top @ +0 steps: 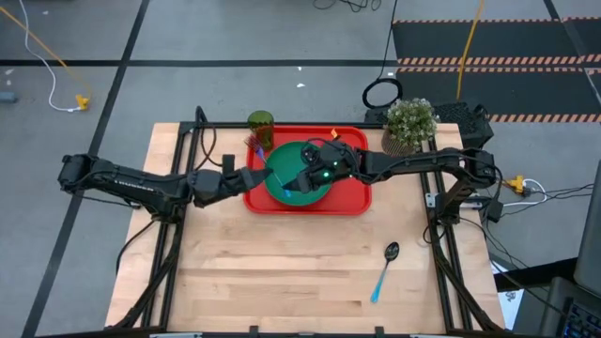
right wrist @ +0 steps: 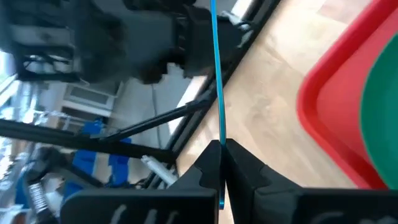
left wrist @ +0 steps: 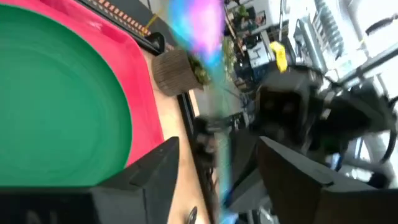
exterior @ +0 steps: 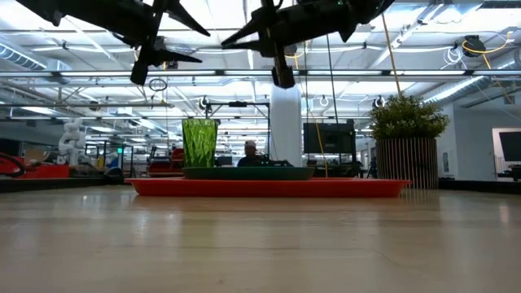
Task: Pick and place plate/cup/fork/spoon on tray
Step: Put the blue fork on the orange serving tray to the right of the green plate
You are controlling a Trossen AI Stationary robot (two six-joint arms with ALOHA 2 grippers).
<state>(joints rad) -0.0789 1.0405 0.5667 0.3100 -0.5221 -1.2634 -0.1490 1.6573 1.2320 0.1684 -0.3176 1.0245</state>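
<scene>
Right gripper point(right wrist: 221, 152) is pinched tight on the thin blue handle of the fork point(right wrist: 216, 93), above the red tray point(top: 357, 199). Left gripper point(left wrist: 217, 142) is at the tray's 9 o'clock edge, fingers spread, with the blurred fork between them; contact cannot be told. Green plate point(top: 282, 192) sits mid-tray. Cup point(top: 260, 124) stands at the tray's 11 o'clock corner. Spoon point(top: 385, 268) lies on the table point(top: 282, 272) at 5 o'clock from the tray. Potted plant point(top: 410, 124) is at 2 o'clock.

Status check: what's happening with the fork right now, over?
Right gripper shut on fork. Left gripper open, at tray edge. Spoon waiting on table. Nothing blocking.
</scene>
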